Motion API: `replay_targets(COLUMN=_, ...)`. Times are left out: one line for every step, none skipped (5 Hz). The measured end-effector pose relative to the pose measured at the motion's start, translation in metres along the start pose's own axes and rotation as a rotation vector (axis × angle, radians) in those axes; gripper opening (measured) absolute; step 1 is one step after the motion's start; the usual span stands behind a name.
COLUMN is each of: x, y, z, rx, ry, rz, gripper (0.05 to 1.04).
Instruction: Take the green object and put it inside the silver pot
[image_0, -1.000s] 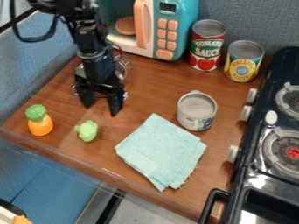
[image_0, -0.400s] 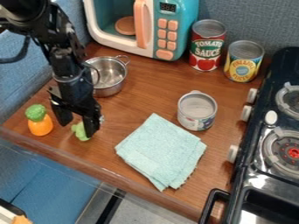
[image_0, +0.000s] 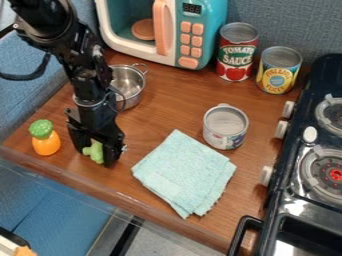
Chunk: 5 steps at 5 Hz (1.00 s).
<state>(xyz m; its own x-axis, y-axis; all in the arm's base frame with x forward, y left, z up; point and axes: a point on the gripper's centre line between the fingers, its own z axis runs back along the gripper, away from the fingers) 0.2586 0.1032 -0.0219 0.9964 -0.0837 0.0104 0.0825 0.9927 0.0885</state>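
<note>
Grasp step in hand: gripper (image_0: 96, 156) astride green object (image_0: 96, 151), near table's (image_0: 163, 112) front edge, fingers apart on either side. Next: close evenly, lift clear, carry back to silver pot (image_0: 135, 92).

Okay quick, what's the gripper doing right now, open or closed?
Gripper: down around the green object; can't tell whether it's open or closed on it.

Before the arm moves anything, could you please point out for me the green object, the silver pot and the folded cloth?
Green object (image_0: 97, 151): camera view, on its middle.
Silver pot (image_0: 129, 81): camera view, on its inner wall.
Folded cloth (image_0: 185, 172): camera view, on its upper face.
</note>
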Motion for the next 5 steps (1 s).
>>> replay_targets(x=0.002, y=-0.001, z=0.001, rx=0.001, ry=-0.018, rz=0.011, gripper=0.756)
replay_targets(x=-0.001, y=-0.005, z=0.008, rx=-0.061, ry=-0.011, rz=0.047, gripper=0.754)
replay_targets(x=0.028, y=0.018, z=0.049, rx=-0.099, ry=-0.130, rz=0.096, gripper=0.754)
replay_targets(x=0.066, y=0.038, z=0.074, rx=-0.146, ry=-0.223, rz=0.125, gripper=0.754)
replay_targets(x=0.091, y=0.052, z=0.065, rx=-0.156, ry=-0.218, rz=0.146, gripper=0.754)
